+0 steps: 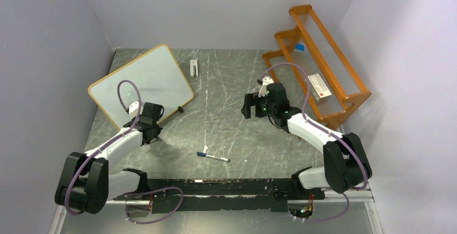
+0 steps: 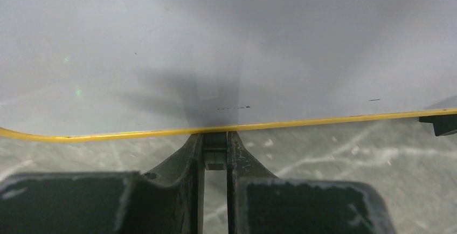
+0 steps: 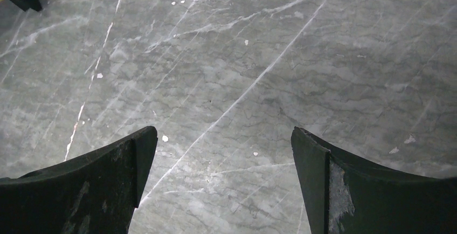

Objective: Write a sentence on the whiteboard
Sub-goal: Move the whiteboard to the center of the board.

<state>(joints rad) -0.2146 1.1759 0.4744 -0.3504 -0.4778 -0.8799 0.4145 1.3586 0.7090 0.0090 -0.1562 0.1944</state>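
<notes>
The whiteboard (image 1: 141, 83) is lying in the upper left of the top view, turned at an angle on the grey marbled table (image 1: 226, 99), its white face looking blank apart from a few tiny dark marks near the near edge in the left wrist view. One black clip foot (image 1: 179, 110) is sticking out from its lower right edge. The left gripper (image 2: 215, 139) is sitting right at the board's near yellow-tan frame, its jaws drawn in to a thin slit and pinching a small dark piece at that edge; it looks like part of the board, though I cannot tell exactly which part. The right gripper (image 3: 223, 137) is hanging over bare table in the centre right of the top view, well apart from the board, its jaws spread wide and gripping nothing. A marker (image 1: 213, 157) with a blue cap is lying on the table in the lower centre, between the two arms. A small white object (image 1: 193, 68) is resting just beside the board's upper right corner. An orange wooden rack (image 1: 318, 61) is standing at the upper right, carrying a small white box (image 1: 319, 87) and a blue-capped container (image 1: 299, 50)
</notes>
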